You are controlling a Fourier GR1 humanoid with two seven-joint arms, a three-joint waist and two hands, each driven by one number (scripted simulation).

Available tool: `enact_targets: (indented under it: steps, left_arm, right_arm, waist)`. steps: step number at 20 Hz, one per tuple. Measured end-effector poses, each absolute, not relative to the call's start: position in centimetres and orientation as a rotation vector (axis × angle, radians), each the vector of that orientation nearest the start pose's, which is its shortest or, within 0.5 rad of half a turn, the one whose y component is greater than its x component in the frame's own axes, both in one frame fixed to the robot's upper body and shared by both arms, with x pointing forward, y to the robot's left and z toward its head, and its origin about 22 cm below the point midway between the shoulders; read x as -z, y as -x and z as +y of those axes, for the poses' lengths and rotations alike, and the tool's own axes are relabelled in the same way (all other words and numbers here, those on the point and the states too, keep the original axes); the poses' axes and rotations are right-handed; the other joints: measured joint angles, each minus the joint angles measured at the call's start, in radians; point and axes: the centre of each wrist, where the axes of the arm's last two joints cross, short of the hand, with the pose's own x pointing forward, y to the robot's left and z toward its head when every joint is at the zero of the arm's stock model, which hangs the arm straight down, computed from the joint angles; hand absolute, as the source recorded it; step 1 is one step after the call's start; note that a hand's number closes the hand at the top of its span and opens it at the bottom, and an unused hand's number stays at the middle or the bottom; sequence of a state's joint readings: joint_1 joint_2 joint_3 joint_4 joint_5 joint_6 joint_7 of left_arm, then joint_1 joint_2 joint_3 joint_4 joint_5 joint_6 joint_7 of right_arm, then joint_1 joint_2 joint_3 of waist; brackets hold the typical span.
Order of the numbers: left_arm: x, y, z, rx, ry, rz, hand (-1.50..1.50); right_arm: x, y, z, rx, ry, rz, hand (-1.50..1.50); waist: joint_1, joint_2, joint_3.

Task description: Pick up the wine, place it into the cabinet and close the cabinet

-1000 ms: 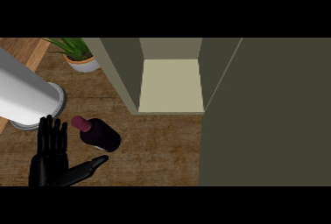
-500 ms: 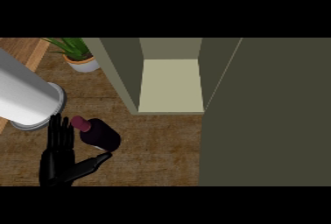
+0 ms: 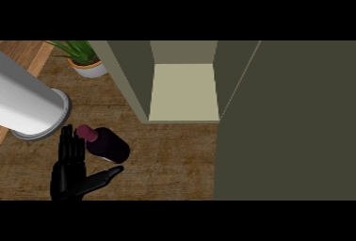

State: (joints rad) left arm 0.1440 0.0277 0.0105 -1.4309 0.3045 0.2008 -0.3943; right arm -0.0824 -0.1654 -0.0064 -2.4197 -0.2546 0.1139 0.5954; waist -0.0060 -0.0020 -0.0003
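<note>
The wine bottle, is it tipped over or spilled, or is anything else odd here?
Nothing stands out. The wine bottle stands upright beside the open left hand, no spill visible. The cabinet is open.

I am seeing bare counter (image 3: 173, 160) lying between wine (image 3: 106, 145) and open cabinet (image 3: 184, 92), door (image 3: 292, 122) blocking the right.

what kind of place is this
Probably a home kitchen counter: a wooden worktop with an open cabinet standing on it, a dark wine bottle beside the robot's left hand, and a potted plant at the back.
</note>
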Motion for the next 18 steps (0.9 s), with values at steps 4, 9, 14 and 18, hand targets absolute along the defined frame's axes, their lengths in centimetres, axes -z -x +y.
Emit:
enact_targets:
  steps: [4, 9, 14, 18]
  left_arm:
    - [7.6, -20.7, 24.9, -0.433, -0.132, -1.643, -1.5]
    - [8.9, -20.9, 25.2, -0.435, -0.134, -1.632, -1.5]
    - [9.8, -21.0, 24.9, -0.441, -0.113, -1.624, -1.5]
    - [10.8, -21.6, 24.5, -0.448, -0.096, -1.622, -1.5]
  right_arm:
    - [-19.6, -16.4, -23.4, -0.295, -0.209, -1.878, -1.5]
    - [-20.3, -16.6, -22.9, -0.295, -0.219, -1.873, -1.5]
    - [-20.4, -16.5, -22.7, -0.294, -0.22, -1.869, -1.5]
    - [-20.2, -16.5, -22.5, -0.297, -0.234, -1.876, -1.5]
  waist:
    - [-0.002, 0.001, 0.0]
    - [-0.001, 0.0, 0.0]
    - [-0.002, 0.0, 0.0]
    - [-0.002, 0.0, 0.0]
